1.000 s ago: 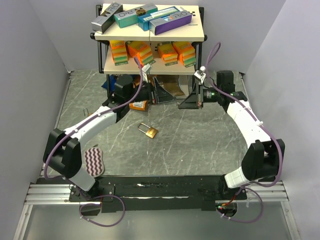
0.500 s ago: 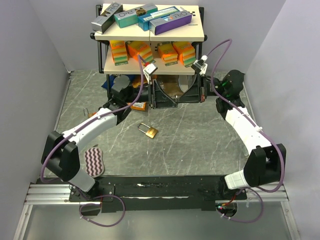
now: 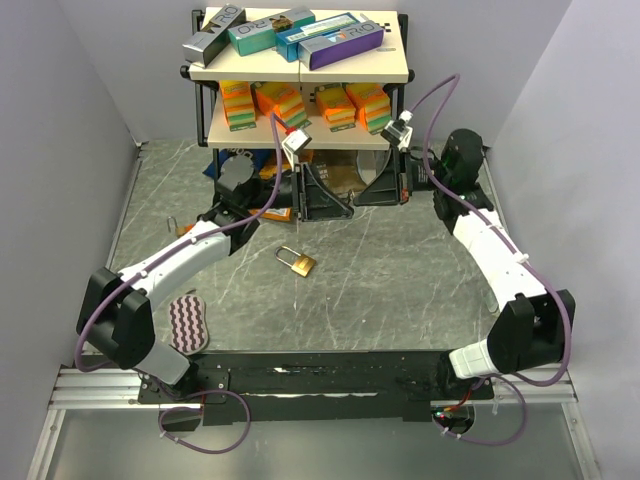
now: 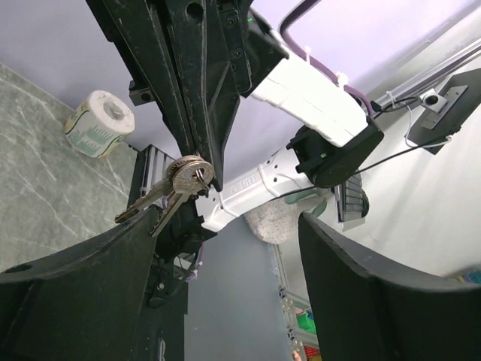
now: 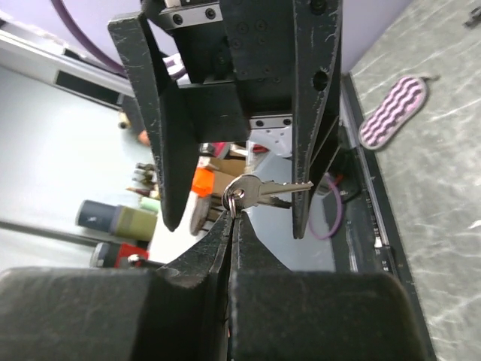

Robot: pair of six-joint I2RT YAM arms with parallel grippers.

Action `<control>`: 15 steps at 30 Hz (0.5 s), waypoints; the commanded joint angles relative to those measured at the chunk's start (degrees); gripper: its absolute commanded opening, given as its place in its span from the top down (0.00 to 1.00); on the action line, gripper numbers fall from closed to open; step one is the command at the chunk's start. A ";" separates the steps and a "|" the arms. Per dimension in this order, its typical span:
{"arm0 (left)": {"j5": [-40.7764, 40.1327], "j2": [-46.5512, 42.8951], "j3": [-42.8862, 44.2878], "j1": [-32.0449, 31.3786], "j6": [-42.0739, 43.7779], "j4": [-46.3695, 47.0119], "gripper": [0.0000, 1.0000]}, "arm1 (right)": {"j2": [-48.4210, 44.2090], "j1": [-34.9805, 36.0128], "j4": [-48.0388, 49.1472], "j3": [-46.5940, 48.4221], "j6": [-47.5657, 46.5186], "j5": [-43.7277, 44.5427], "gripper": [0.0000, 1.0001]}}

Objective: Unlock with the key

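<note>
Keys (image 5: 263, 189) held in mid-air, padlock (image 3: 298, 262) lying on the table (image 3: 400, 270)
The right gripper (image 5: 234, 222) is clamped tight on the key ring, holding the keys between the fingers (image 5: 164, 135) of the left gripper (image 4: 229, 226), whose jaws stand apart on either side. The brass padlock lies flat between the two arms, in front of the shelf (image 3: 300, 72).

Grey marbled worktop (image 3: 400, 280) has a brass padlock (image 3: 297, 262) lying roughly mid-way and a wavy-striped pad (image 3: 186, 322) near the left front. The shelf (image 3: 392, 62) at the back (two tiers) holds boxes (image 3: 255, 36) up top and orange stacks (image 3: 355, 105) below.
</note>
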 commanded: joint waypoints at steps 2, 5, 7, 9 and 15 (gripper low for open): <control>-1.25 -0.68 1.73 -0.65 0.56 4.69 0.20 | -2.73 0.66 -29.03 8.24 -22.74 1.50 1.00; -1.51 -0.76 2.17 -1.09 1.63 2.57 0.27 | -3.08 0.66 -29.59 7.90 -23.81 1.94 1.00; -2.38 -0.94 1.73 -1.18 1.71 1.69 0.35 | -3.34 0.66 -29.59 7.28 -23.98 2.38 1.00; -3.09 -1.64 0.69 -1.18 2.07 0.90 0.43 | -3.52 0.66 -29.94 6.93 -24.51 2.64 1.00; -5.38 -3.31 -1.52 -1.18 2.59 -0.42 0.68 | -3.78 0.66 -30.47 6.22 -25.21 3.08 1.00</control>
